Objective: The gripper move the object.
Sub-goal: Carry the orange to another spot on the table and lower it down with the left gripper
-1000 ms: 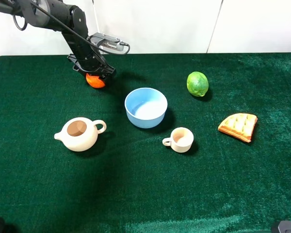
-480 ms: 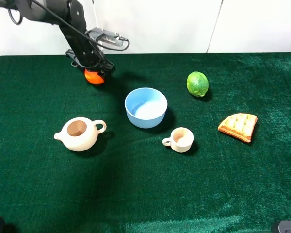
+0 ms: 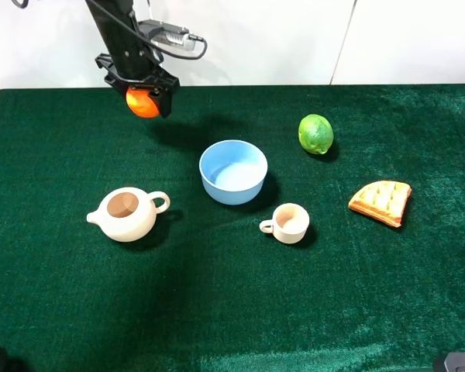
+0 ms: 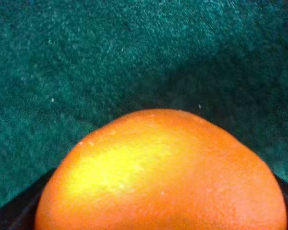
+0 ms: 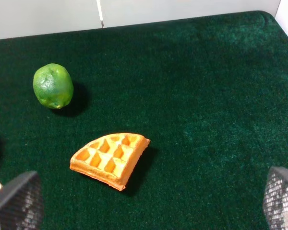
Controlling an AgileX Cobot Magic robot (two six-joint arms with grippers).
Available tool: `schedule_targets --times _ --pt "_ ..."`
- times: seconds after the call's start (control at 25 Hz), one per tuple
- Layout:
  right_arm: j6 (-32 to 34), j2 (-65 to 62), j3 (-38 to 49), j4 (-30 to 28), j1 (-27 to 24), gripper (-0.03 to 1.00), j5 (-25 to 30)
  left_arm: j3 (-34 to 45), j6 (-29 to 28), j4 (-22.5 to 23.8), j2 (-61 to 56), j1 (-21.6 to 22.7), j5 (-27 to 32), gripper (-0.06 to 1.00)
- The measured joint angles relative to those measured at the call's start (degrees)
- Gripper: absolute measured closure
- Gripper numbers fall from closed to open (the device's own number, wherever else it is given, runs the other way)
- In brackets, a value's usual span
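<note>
The orange fruit (image 3: pixel 142 102) hangs above the green cloth at the back left, gripped between the two black fingers of my left gripper (image 3: pixel 143 105). In the left wrist view the orange (image 4: pixel 158 177) fills the lower half, with a black finger edge on either side and cloth above it. My right gripper (image 5: pixel 146 201) is open and empty; its two fingertips (image 5: pixel 14 201) stand wide apart near the table's front right, short of the waffle wedge.
A blue bowl (image 3: pixel 233 171) sits mid-table. A beige teapot (image 3: pixel 125 214) is front left of it and a small beige cup (image 3: pixel 287 223) front right. A green lime (image 3: pixel 316 133) and a waffle wedge (image 3: pixel 381 201) lie on the right.
My left gripper has risen with the orange, lifting it off the cloth and a little to the left. The other things have not moved.
</note>
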Motion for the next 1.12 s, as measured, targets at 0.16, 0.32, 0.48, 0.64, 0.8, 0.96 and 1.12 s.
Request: schedule_targets --times 0.16,0.32,0.48,0.64,0.8,0.96,1.12 --pt "0.0 0.0 0.0 0.0 0.0 0.28 0.0 -2.9 -0.6 0.0 0.0 0.0 5.9 0.2" --pt "0.0 0.0 0.0 0.0 0.0 0.28 0.0 -4.7 -0.7 0.1 -0.1 -0.1 10.0 0.2" --pt "0.0 0.0 0.0 0.0 0.0 0.28 0.0 -4.9 -0.7 0.2 -1.3 -0.4 10.0 0.2" --pt "0.0 0.0 0.0 0.0 0.0 0.28 0.0 -4.9 -0.8 0.8 -3.7 -1.1 10.0 0.2" --pt "0.0 0.0 0.0 0.0 0.0 0.28 0.0 -4.4 -0.9 1.3 -5.6 -1.9 10.0 0.2" --pt "0.0 0.0 0.0 0.0 0.0 0.28 0.0 -2.4 -1.6 2.0 -8.0 -2.8 10.0 0.2" --pt "0.0 0.0 0.0 0.0 0.0 0.28 0.0 1.6 -2.0 2.4 -11.2 -3.6 10.0 0.2"
